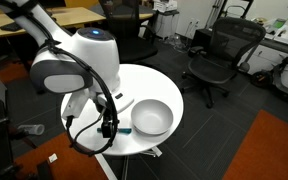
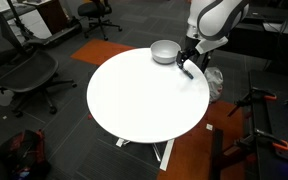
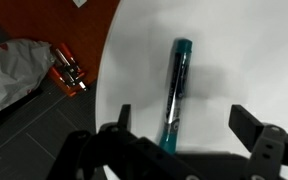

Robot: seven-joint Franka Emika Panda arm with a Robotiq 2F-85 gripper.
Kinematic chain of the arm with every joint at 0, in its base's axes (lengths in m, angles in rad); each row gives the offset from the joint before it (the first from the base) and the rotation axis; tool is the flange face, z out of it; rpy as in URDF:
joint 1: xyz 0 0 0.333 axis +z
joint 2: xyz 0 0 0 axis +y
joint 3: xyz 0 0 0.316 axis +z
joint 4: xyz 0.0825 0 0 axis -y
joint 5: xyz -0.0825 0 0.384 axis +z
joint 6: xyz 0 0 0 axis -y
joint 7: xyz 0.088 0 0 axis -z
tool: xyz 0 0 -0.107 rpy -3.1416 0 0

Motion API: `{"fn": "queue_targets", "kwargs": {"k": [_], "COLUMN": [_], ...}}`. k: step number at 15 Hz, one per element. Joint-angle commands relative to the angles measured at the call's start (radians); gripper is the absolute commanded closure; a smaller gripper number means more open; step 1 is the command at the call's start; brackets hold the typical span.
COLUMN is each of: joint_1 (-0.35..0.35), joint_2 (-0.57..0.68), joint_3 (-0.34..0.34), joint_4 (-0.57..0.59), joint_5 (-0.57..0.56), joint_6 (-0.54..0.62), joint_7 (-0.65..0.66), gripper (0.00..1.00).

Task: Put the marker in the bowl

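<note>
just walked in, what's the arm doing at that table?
The arm's gripper is open and poised over the marker, with one finger on each side and no grip on it. The marker lies flat on the white table. The bowl sits close by near the table's edge and looks empty. The marker has not yet been picked up.
</note>
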Motion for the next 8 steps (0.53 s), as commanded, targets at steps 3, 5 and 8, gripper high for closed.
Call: {"fn": "queue_targets", "kwargs": {"k": [3,5,8], "joint_1": [0.011,0.009,0.005], "joint_2": [0.046,0.059,0.077], "joint_3": [-0.007,-0.005,-0.001], "joint_4": [0.04,0.05,0.063], "joint_5": [0.028,0.03,0.034], "joint_6": [0.01,0.009,0.008], "joint_7": [-0.023,-0.025,-0.028], "gripper": [0.0,0.0,0.0]}}
